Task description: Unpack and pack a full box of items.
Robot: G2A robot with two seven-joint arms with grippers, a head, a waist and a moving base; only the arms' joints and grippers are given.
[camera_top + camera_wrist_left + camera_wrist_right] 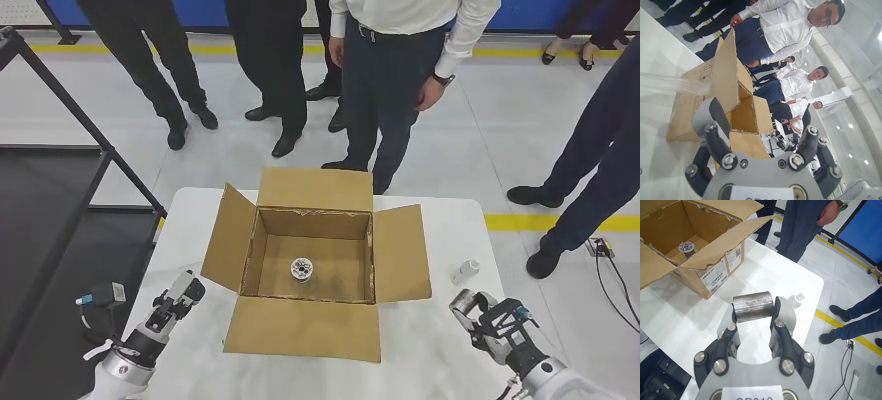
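Observation:
An open cardboard box point(314, 190) stands mid-table with its flaps spread out. On its floor rests a small metal flanged part point(301, 268), also visible as the flanged part point(686, 247) inside the box point(719, 262). My right gripper point(753, 308) hovers over the table to the right of the box, shut on a grey steel cylinder point(753, 309). In the top view the right gripper point(472, 312) is near the front right corner. My left gripper point(183, 291) sits left of the box, open and holding nothing; its fingers point(718, 115) frame the box point(723, 81).
A small white spray bottle point(465, 271) lies on the table right of the box, seen as the bottle point(797, 300) just beyond the right gripper. Several people stand around the table's far and right sides. The white table point(440, 340) has rounded corners.

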